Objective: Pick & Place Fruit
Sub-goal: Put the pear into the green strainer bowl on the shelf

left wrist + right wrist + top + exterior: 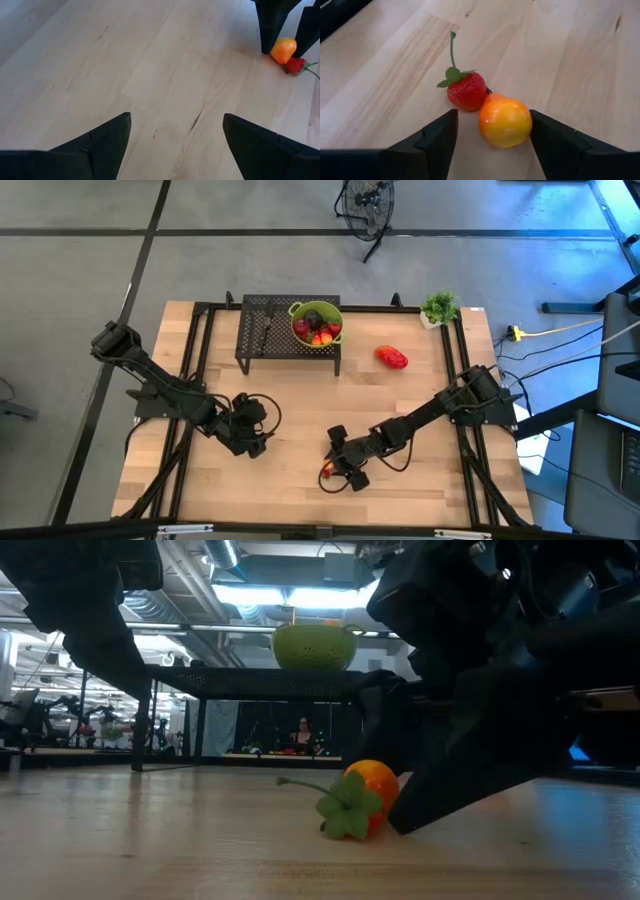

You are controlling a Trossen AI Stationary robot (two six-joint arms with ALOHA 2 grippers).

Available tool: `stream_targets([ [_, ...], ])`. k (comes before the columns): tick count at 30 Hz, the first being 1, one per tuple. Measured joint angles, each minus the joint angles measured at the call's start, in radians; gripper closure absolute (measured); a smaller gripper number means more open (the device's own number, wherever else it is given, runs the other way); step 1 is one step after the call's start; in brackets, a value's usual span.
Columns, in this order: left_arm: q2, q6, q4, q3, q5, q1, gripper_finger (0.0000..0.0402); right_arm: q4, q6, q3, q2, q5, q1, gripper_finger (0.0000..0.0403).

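The orange fruit (505,121) (touching a strawberry (467,91)) lies between the right gripper's (492,131) parted fingers, ungripped.

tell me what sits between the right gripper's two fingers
An orange fruit sits between the right gripper's open fingers, touching a strawberry just beyond them. The right wrist view shows it best.
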Motion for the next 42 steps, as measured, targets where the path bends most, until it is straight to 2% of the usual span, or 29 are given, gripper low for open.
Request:
stream_targets([
  [11, 0.000, 0.000, 0.000, 0.000, 0.000, 0.000, 0.0089, -0.001, 0.033, 0.000, 0.000, -0.003, -0.001, 0.0224],
  [22, 0.000, 0.000, 0.000, 0.000, 0.001, 0.000, 0.0089, -0.001, 0.089, 0.000, 0.000, -0.019, -0.001, 0.0263],
  [30, 0.000, 0.001, 0.000, 0.000, 0.001, 0.000, 0.0089, -0.017, 0.108, 0.000, -0.024, -0.019, -0.002, 0.0274],
  [42, 0.000, 0.002, -0.001, 0.000, 0.003, 0.000, 0.0089, -0.079, 0.077, 0.000, -0.159, 0.091, -0.030, 0.0272],
])
